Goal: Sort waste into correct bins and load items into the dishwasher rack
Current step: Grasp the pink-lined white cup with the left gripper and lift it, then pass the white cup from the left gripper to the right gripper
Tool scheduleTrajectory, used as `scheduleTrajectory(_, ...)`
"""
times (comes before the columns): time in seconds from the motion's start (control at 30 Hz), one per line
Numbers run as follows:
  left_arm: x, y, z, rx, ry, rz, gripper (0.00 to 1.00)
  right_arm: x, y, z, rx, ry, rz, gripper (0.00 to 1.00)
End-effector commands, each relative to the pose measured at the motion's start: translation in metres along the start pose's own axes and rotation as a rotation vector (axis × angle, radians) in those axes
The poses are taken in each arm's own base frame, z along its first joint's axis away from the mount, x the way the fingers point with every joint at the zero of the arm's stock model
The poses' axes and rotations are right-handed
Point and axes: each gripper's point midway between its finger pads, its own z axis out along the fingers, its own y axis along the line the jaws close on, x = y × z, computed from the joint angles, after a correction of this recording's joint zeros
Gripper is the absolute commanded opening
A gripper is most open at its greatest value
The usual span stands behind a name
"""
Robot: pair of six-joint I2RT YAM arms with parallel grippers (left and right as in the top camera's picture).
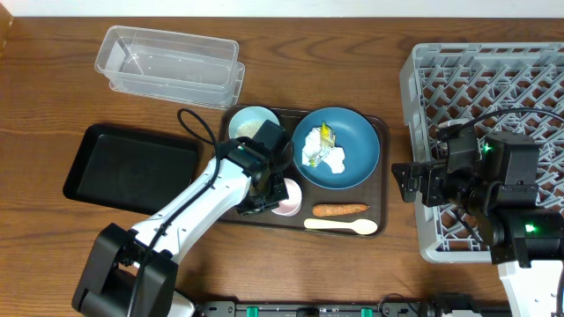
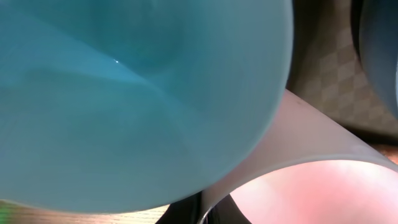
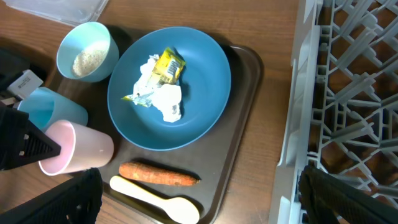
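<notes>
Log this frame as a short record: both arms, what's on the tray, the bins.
left gripper: jaws shut at the blue cup and pink cup; grip unclear
right gripper: jaws open, beside the rack
plate: paper, wrapper
bowl: rice
brown tray: also carrot, spoon
tub, black tray: nothing seen inside

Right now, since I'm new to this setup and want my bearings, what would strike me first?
The big grey rack fills the right side. Mid-table, a blue plate holding crumpled paper and a yellow wrapper sits on a brown tray. The left arm reaches down to the pink cup at the tray's near edge.
</notes>
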Motion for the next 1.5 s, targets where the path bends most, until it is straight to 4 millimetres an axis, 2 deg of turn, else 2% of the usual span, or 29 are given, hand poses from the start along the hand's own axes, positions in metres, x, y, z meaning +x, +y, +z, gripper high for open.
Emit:
scheduleTrajectory(0.0,-0.001,-0.005,-0.014,0.027,-0.032,0.059,0.06,-0.008,0.002,-0.005,-0.006,-0.022,-0.012,0.99)
scheduleTrajectory(0.17,0.002,-0.019,-0.051,0.136,-0.101,0.151,0.06,-0.010,-0.006,-0.005,0.041,-0.031,-0.014,0.99)
scheduleTrajectory(0.3,-0.002,-0.035,-0.095,0.265,-0.244,0.251,0.06,-0.018,-0.010,-0.004,0.062,-0.059,-0.023,0.99)
scheduleTrajectory(0.43,0.004,-0.068,-0.142,0.488,-0.368,0.468,0.06,-0.030,-0.009,0.004,0.039,-0.086,-0.033,0.99)
scheduleTrajectory(0.53,0.005,-0.088,-0.171,0.669,-0.391,0.530,0.06,-0.038,0.009,0.015,-0.089,-0.093,-0.054,1.00)
scheduleTrajectory(0.6,0.005,-0.102,-0.190,0.812,-0.376,0.570,0.06,-0.042,0.041,0.020,-0.299,-0.100,-0.127,1.00)
scheduleTrajectory(0.7,0.004,-0.113,-0.208,0.987,-0.321,0.629,0.06,-0.043,0.083,0.014,-0.614,-0.122,-0.226,0.94)
scheduleTrajectory(0.77,0.000,-0.114,-0.211,1.043,-0.284,0.632,0.06,-0.044,0.096,0.010,-0.733,-0.130,-0.244,0.92)
scheduleTrajectory(0.87,-0.008,-0.112,-0.206,1.079,-0.226,0.600,0.06,-0.045,0.103,0.010,-0.813,-0.143,-0.265,0.89)
scheduleTrajectory(1.07,-0.009,-0.117,-0.197,1.147,-0.104,0.586,0.06,-0.049,0.116,-0.001,-0.952,-0.217,-0.373,0.88)
scheduleTrajectory(1.33,-0.008,-0.131,-0.211,1.237,-0.071,0.611,0.06,-0.049,0.125,-0.006,-0.996,-0.238,-0.417,0.88)
scheduleTrajectory(1.43,-0.003,-0.134,-0.211,1.239,-0.056,0.617,0.06,-0.051,0.132,-0.007,-1.011,-0.261,-0.460,0.84)
scheduleTrajectory(1.47,-0.001,-0.136,-0.210,1.240,-0.050,0.622,0.06,-0.052,0.134,-0.008,-1.014,-0.271,-0.476,0.79)
